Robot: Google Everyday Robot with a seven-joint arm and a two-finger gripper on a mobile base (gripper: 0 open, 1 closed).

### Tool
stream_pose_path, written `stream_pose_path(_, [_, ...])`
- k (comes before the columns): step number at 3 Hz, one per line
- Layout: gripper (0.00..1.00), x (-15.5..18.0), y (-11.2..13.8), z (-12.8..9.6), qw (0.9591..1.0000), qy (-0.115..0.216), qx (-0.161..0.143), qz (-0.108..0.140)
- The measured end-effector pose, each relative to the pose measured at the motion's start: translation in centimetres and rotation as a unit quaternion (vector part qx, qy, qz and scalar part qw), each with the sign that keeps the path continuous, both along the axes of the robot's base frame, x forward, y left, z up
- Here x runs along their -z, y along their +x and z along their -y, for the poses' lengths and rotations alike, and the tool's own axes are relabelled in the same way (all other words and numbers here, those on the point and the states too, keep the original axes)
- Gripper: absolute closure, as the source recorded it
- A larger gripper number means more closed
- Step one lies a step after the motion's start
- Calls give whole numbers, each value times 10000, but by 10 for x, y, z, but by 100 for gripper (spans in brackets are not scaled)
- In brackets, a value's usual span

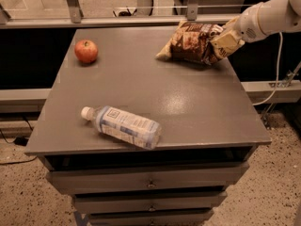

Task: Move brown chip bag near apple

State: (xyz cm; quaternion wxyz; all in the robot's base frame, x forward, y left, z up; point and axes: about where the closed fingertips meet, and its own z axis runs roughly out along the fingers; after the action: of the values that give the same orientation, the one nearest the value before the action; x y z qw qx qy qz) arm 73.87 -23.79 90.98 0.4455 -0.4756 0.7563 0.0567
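The brown chip bag [192, 43] is at the back right of the grey table [188, 107], its cream end pointing left. My gripper [226, 42] comes in from the right on a white arm and is shut on the bag's right end. The bag seems tilted, its right end slightly raised. The red apple [86, 51] sits at the back left of the table, well apart from the bag.
A clear plastic bottle [123, 126] with a white cap lies on its side near the table's front left. Drawers sit below the table top. A metal rail [141, 20] runs behind the table's back edge.
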Motion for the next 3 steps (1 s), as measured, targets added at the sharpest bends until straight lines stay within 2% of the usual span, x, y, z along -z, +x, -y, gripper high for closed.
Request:
stream_pose_path(1, [100,-29,-25,-23,9998,203,42,41])
stream_pose_path(3, [100,-30,-21,-31,9994,303,81,117])
